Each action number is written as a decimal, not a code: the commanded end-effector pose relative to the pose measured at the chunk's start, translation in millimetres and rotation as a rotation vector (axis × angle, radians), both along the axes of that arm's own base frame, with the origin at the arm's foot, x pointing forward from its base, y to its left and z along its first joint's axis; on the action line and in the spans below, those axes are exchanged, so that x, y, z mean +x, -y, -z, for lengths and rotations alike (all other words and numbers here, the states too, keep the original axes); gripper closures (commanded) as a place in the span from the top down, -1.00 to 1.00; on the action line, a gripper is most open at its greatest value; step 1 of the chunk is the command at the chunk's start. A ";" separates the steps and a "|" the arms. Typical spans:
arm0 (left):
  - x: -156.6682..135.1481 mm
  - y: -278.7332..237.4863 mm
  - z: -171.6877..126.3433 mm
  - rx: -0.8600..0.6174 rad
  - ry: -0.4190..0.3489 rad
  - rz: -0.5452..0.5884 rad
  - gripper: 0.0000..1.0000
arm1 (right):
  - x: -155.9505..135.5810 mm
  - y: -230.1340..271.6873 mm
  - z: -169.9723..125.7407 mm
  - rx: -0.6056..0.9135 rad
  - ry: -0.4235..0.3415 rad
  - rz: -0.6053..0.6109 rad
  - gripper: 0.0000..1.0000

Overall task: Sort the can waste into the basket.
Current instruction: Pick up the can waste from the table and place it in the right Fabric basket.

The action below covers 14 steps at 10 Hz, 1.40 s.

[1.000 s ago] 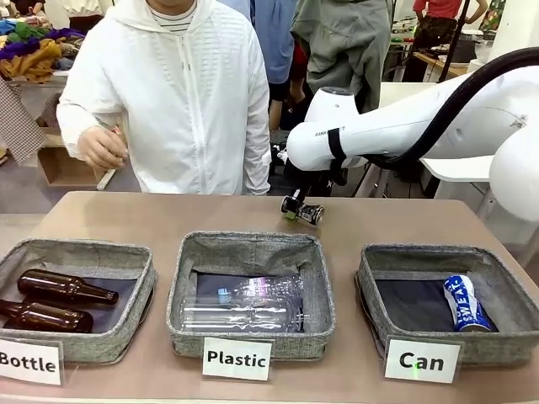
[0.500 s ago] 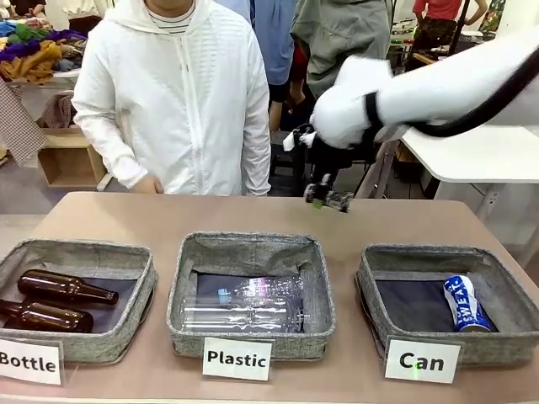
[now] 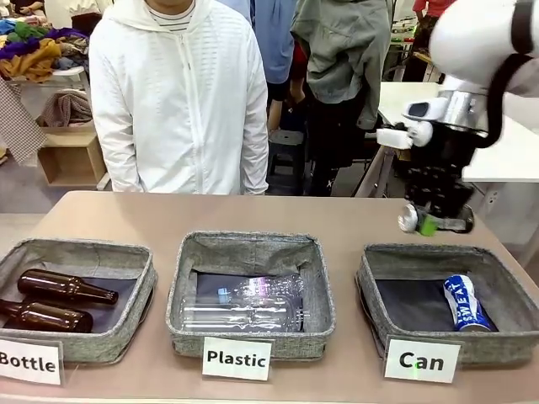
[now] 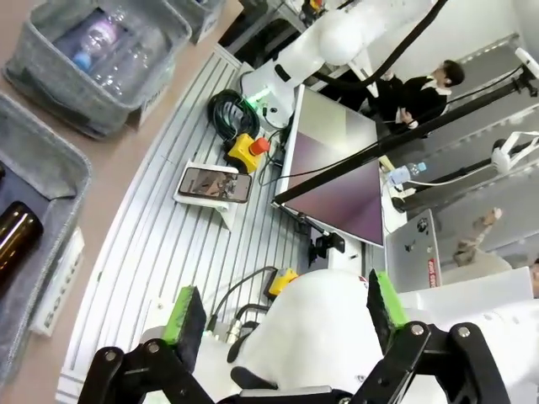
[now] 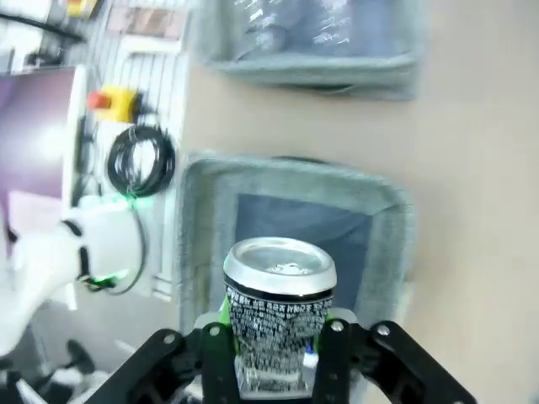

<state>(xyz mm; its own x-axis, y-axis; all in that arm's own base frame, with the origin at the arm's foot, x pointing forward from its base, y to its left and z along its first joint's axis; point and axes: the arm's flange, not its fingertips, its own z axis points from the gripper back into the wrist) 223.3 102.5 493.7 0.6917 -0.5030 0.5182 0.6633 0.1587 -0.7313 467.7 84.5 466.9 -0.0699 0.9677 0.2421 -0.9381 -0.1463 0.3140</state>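
Note:
The crushed dark can (image 3: pixel 411 219) with black-and-white print hangs just above the far rim of the "Can" basket (image 3: pixel 368 290), and my right gripper (image 3: pixel 438 221) is shut on it. In the right wrist view the same can (image 5: pixel 280 290) shows its silver top between the fingers of the right gripper (image 5: pixel 278 330), with the grey basket (image 5: pixel 290 171) below. The blue and white "SWEAT" can (image 3: pixel 465 303) lies in the basket's right half. My left gripper (image 4: pixel 285 307) is open and empty, held up over the robot's base.
The "Plastic" basket (image 3: pixel 187 290) in the middle holds a clear bottle (image 3: pixel 244 307). The "Bottle" basket (image 3: pixel 143 290) on the left holds two brown bottles (image 3: pixel 63 288). A person in a white jacket (image 3: pixel 181 93) stands at the table's far side, arms down.
My right arm has swung from the table's far middle to the right with the crushed can, now over the "Can" basket's far rim. The person lowered a hand.

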 end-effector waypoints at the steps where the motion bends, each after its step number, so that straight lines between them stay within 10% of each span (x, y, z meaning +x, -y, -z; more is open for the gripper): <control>1: 1.9 0.9 -1.8 -0.020 -0.005 -0.012 1.00 | -16.6 -1.4 23.4 0.050 0.029 -0.007 -1.00; 2: 1.9 0.9 -1.8 -0.020 -0.005 -0.012 1.00 | -22.8 1.2 28.4 0.077 0.052 -0.005 -1.00; 3: 1.9 0.9 -1.8 -0.020 -0.005 -0.012 1.00 | -24.1 4.1 31.1 0.072 0.064 0.000 0.93; 10: 1.9 0.9 -1.8 -0.020 -0.005 -0.012 1.00 | -6.5 16.4 29.9 0.207 -0.017 0.216 1.00; 12: 1.9 0.9 -1.8 -0.020 -0.005 -0.012 1.00 | 9.9 41.7 15.0 0.876 -0.112 0.626 1.00; 14: 1.9 0.9 -1.8 -0.020 -0.005 -0.012 1.00 | 17.7 68.4 25.6 1.294 -0.362 0.856 1.00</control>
